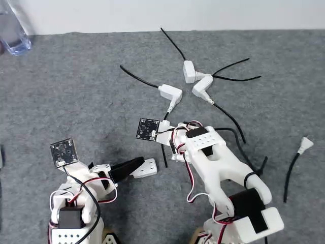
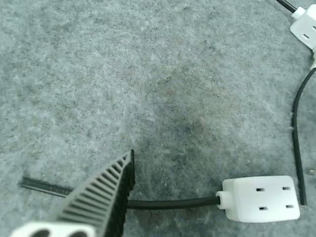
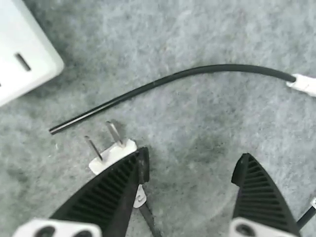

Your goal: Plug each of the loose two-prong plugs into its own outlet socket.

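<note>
In the right wrist view a small white two-prong plug (image 3: 109, 150) lies on the grey carpet, prongs bare, touching the outer side of one black finger (image 3: 111, 190). My right gripper (image 3: 190, 163) is open with carpet and the plug's cord between its fingers. A white outlet socket (image 3: 22, 57) shows beside it. In the left wrist view the white outlet socket (image 2: 259, 198) lies flat, its black cord passing under my one visible finger (image 2: 106, 195). Seen from above, my left gripper (image 1: 136, 168) is open next to that socket (image 1: 145, 169).
Three more white connectors (image 1: 170, 93), (image 1: 189, 71), (image 1: 202, 87) with black cords lie farther back. A small white plug (image 1: 306, 146) on a cord sits at the right. A clear plastic container (image 1: 12, 30) stands at the back left. A black cord (image 3: 173, 79) crosses near the right gripper.
</note>
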Motion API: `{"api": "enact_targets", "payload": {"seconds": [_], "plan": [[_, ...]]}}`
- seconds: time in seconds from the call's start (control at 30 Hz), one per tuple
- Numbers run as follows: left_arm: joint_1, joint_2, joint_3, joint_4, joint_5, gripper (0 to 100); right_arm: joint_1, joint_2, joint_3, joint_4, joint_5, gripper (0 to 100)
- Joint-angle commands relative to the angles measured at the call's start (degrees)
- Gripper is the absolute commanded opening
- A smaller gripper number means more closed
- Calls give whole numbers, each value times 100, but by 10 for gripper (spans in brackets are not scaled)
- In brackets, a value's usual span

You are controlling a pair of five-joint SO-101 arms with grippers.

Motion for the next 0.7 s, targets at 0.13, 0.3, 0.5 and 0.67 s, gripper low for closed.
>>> {"api": "enact_targets", "payload": {"seconds": [0.13,0.3,0.5,0.67], "plan": [[9,-26,-66,35,-53,651,-48,-75,-35,66,-26,292],[9,-26,-66,35,-53,651,-66,-505,-35,462,-35,292],[9,-26,-66,35,-53,651,-57,-602,-35,523,-44,292],[9,-26,-66,35,-53,651,-13,-664,-35,523,-44,292]]}}
